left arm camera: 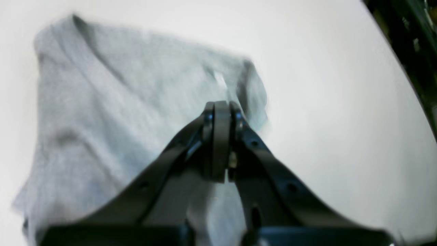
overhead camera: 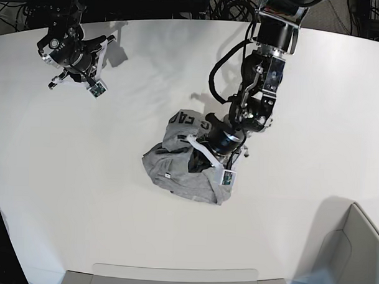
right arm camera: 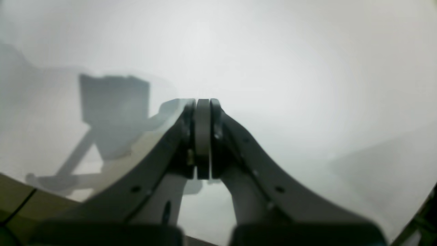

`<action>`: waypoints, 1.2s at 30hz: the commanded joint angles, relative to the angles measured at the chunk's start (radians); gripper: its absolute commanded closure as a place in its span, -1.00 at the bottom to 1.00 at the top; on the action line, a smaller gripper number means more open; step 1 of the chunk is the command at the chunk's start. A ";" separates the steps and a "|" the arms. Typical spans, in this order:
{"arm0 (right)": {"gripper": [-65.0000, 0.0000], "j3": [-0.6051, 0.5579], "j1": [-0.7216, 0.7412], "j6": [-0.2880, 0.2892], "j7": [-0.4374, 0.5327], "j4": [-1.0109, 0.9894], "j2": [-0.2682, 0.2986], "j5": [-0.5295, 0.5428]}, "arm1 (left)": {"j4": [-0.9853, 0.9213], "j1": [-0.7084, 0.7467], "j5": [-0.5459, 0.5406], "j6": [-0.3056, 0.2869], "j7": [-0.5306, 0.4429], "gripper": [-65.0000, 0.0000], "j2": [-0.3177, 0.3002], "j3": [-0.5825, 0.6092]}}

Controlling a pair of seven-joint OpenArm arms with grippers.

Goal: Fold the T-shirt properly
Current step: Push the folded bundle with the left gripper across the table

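The heather-grey T-shirt (overhead camera: 176, 166) lies bunched in a heap at the middle of the white table (overhead camera: 316, 90), with black lettering (overhead camera: 189, 121) showing on its far edge. In the left wrist view the T-shirt (left arm camera: 112, 112) fills the left side, blurred, with a small white tag (left arm camera: 220, 80). My left gripper (left arm camera: 221, 106) is shut, its tips over the shirt's right edge; no cloth shows between the pads. From the base view, the left gripper (overhead camera: 195, 148) hovers above the heap. My right gripper (right arm camera: 203, 104) is shut over bare table, far left at the back (overhead camera: 58, 81).
A grey bin (overhead camera: 354, 247) stands off the table's front right corner. A grey ledge (overhead camera: 172, 278) runs along the front edge. Dark cables and frame (overhead camera: 200, 5) lie behind the table. The table edge (left arm camera: 406, 75) curves past the left wrist view's right side.
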 commanded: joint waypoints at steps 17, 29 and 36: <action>1.00 0.057 -0.101 0.015 0.123 0.016 -0.001 0.001 | -0.708 -0.093 -0.004 -0.004 -0.389 1.00 -0.040 -0.036; 1.00 0.055 -0.096 0.015 0.126 0.013 -0.003 0.001 | -0.765 -0.008 -0.004 -0.123 -0.330 1.00 -0.342 -0.305; 1.00 0.055 -0.070 0.015 0.123 0.013 -0.029 0.000 | -0.682 0.016 -0.001 -0.243 -0.241 1.00 -0.397 -0.357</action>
